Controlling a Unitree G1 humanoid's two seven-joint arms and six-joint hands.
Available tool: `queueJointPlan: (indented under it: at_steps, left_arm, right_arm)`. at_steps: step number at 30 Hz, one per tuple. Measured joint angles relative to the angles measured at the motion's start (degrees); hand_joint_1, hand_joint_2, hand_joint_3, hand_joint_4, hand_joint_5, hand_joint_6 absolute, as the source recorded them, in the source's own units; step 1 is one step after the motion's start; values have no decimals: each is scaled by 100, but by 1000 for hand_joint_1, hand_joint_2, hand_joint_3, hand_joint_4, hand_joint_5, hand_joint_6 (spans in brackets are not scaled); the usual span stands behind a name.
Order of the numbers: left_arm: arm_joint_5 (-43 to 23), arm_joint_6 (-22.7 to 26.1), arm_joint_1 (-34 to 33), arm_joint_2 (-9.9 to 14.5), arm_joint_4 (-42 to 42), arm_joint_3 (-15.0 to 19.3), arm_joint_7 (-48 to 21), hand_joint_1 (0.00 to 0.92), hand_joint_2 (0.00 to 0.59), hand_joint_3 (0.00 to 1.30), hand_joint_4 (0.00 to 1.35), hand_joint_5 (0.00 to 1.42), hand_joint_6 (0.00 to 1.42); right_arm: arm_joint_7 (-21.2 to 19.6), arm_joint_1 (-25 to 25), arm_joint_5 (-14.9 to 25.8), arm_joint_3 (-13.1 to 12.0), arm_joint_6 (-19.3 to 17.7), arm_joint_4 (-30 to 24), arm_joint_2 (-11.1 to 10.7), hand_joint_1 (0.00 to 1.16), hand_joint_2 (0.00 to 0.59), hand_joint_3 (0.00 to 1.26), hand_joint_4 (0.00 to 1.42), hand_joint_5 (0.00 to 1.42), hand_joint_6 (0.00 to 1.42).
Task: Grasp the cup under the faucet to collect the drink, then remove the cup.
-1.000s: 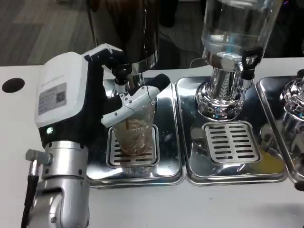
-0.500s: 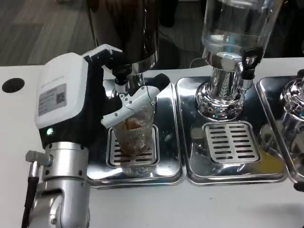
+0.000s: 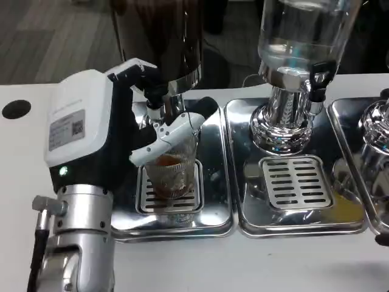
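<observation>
I see my left hand (image 3: 130, 131) on the tap above the clear cup (image 3: 174, 176), which stands on the slotted grate (image 3: 152, 204) under the dark dispenser's faucet (image 3: 156, 100), brown drink inside. A second, clear dispenser (image 3: 298, 61) stands beside it on the white worktop (image 3: 243, 261).

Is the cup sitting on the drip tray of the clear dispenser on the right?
No: the cup stands on the left drip grate, under the dark dispenser's faucet, with the left robot hand on the tap above it.

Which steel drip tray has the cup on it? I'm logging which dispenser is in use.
The leftmost shiny steel drip tray, below the dark dispenser: a clear ribbed glass cup of brown drink stands on its grate. The middle tray's grate is bare.
</observation>
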Motion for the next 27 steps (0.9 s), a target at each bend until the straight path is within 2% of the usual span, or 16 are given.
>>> queueJointPlan:
  at_steps: [12, 22, 23, 27]
  left_arm:
    - [6, 0, 20, -22, -21, -9, -1, 57, 47, 541, 533, 975, 1138]
    - [8, -9, 39, -47, -26, -9, -2, 57, 47, 541, 531, 974, 1138]
    - [7, -12, 41, -47, -29, -9, -2, 57, 42, 532, 517, 973, 1138]
    - [-47, -48, 66, -55, -38, 13, 2, 38, 35, 346, 316, 935, 1138]
  right_arm:
    - [2, 4, 1, -9, -9, -41, 0, 641, 364, 286, 214, 194, 81]
    - [-6, -39, -358, -390, -82, -614, -77, 639, 363, 293, 223, 194, 64]
    - [-6, -42, -359, -404, -82, -640, -82, 639, 363, 293, 223, 194, 64]
    - [-6, -41, -370, -413, -78, -646, -82, 639, 363, 293, 223, 194, 64]
